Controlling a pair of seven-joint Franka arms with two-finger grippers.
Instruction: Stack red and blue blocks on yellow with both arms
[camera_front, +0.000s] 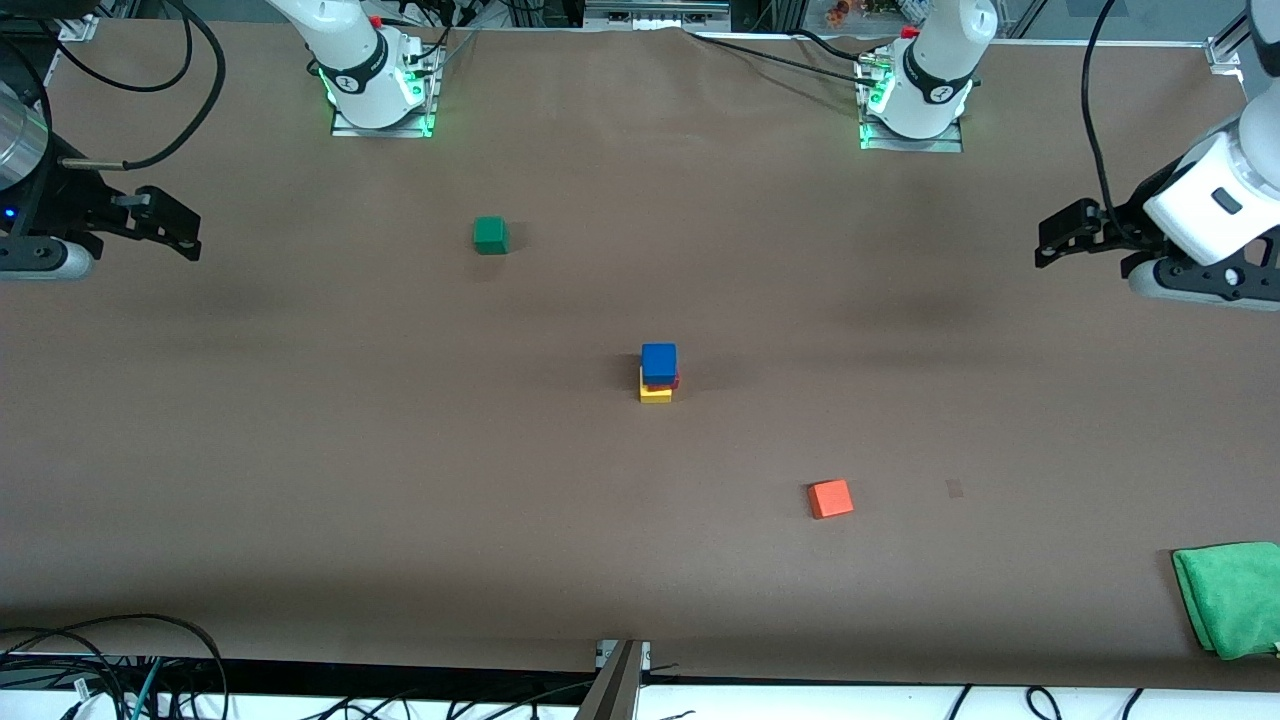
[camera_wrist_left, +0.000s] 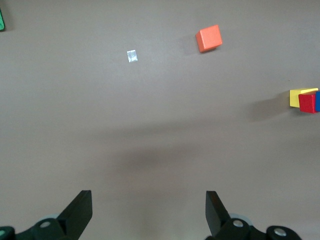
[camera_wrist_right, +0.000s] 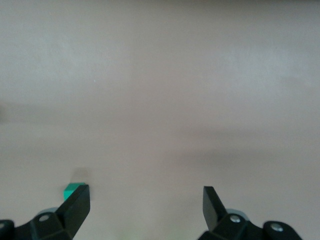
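The blue block (camera_front: 659, 361) sits on the red block (camera_front: 676, 381), which sits on the yellow cube (camera_front: 655, 394), a three-high stack at the table's middle. The red block is turned a little off the yellow one. The stack also shows at the edge of the left wrist view: yellow (camera_wrist_left: 297, 96), red (camera_wrist_left: 307, 103), a sliver of blue (camera_wrist_left: 318, 100). My left gripper (camera_front: 1048, 243) (camera_wrist_left: 149, 207) is open and empty, raised at the left arm's end of the table. My right gripper (camera_front: 180, 228) (camera_wrist_right: 146, 205) is open and empty, raised at the right arm's end.
A green cube (camera_front: 490, 235) (camera_wrist_right: 72, 190) lies farther from the front camera than the stack. An orange-red cube (camera_front: 830, 498) (camera_wrist_left: 209, 38) lies nearer, toward the left arm's end. A folded green cloth (camera_front: 1232, 597) lies at the near corner there. A small tape patch (camera_wrist_left: 132, 56) marks the table.
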